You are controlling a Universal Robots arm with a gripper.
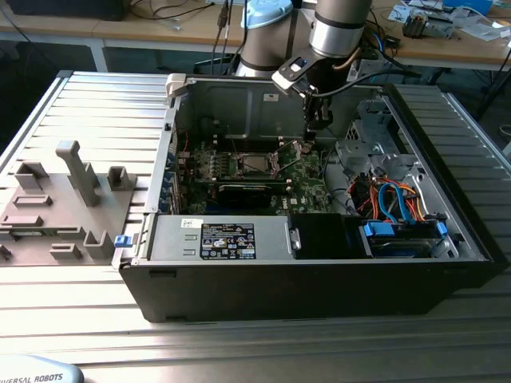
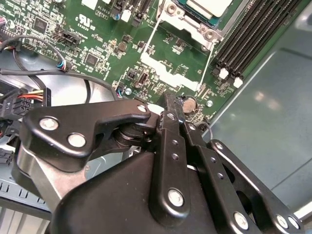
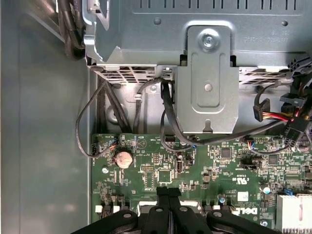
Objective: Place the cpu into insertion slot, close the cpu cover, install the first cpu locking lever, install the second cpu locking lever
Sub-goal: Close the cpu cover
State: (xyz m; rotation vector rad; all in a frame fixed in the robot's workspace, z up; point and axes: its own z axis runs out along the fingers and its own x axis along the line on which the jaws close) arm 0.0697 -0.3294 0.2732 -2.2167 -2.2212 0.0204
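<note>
CPU (image 2: 208, 5) is apparently sitting in its socket; CPU cover (image 2: 170, 75) is standing open. Gripper (image 3: 168, 192) is hovering nearby, clenched on nothing.

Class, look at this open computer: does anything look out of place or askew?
The cpu cover stands swung open, clear of its socket, leaving the cpu uncovered on the green board. Nothing else looks damaged.

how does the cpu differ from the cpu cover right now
The cpu is a solid silver square; the cpu cover is an open frame with a window. The cpu sits in its socket; the cpu cover is swung open, beside it over the green board. Both are silvery metal.
</note>
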